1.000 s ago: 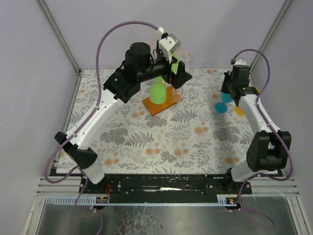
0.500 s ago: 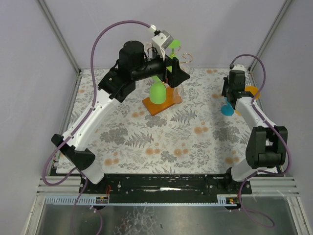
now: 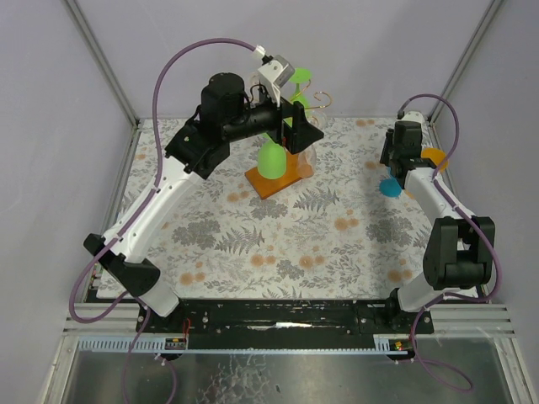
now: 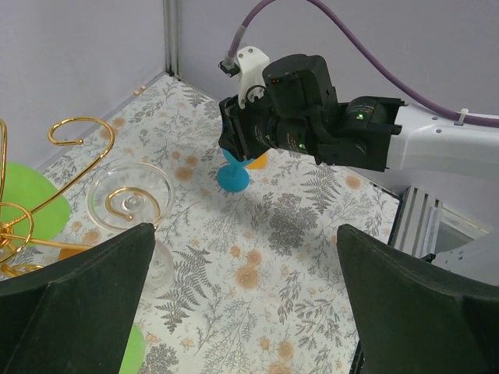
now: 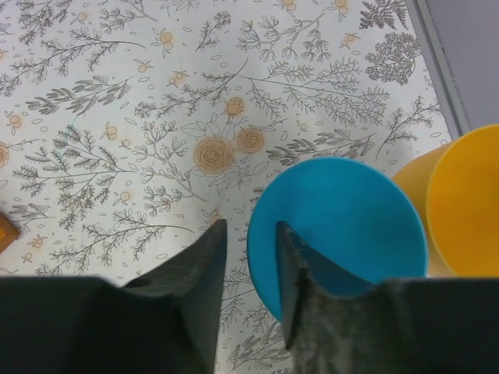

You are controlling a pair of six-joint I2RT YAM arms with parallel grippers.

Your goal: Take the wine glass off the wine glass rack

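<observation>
A gold wire wine glass rack (image 3: 266,183) with an orange base stands far back, mid-counter (image 3: 253,244). A green wine glass (image 3: 270,160) and a clear wine glass (image 4: 129,201) hang from its curled arms. The left claw (image 4: 249,312) hovers beside them, spread wide and empty. At far right, the right claw (image 5: 249,288) is parted narrowly (a blue glass (image 5: 343,226) has its rim in the gap), with a yellow glass (image 5: 464,202) alongside.

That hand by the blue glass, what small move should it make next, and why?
Probably open a touch wider, then lift straight up. The right hand straddles the edge of the blue glass with jaws slightly apart, and the orange glass stands close beside, so a sideways exit might knock either.
</observation>
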